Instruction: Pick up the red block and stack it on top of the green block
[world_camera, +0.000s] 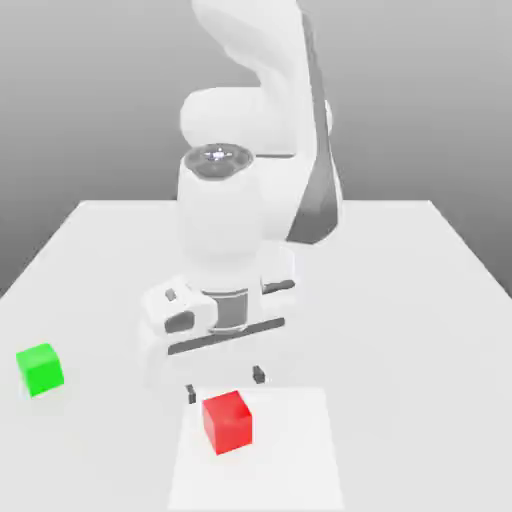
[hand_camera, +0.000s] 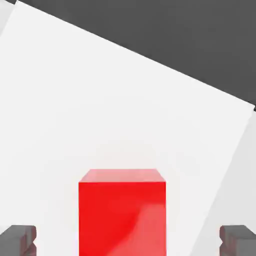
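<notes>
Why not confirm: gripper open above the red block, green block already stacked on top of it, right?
Not quite. The gripper is open above the red block, but the green block isn't stacked on it. It sits alone on the table, off toward the exterior view's left. The exterior view shows this; in the hand view, the red block's top is bare.

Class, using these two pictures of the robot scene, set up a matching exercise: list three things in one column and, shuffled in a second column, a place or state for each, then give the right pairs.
Column one:
1. red block
2. green block
3. gripper

Column two:
A. alone on the table, toward the exterior view's left
B. open, holding nothing
C. on the table just in front of the fingertips, in line with the gap between them

Pairs: 1-C, 2-A, 3-B
</notes>
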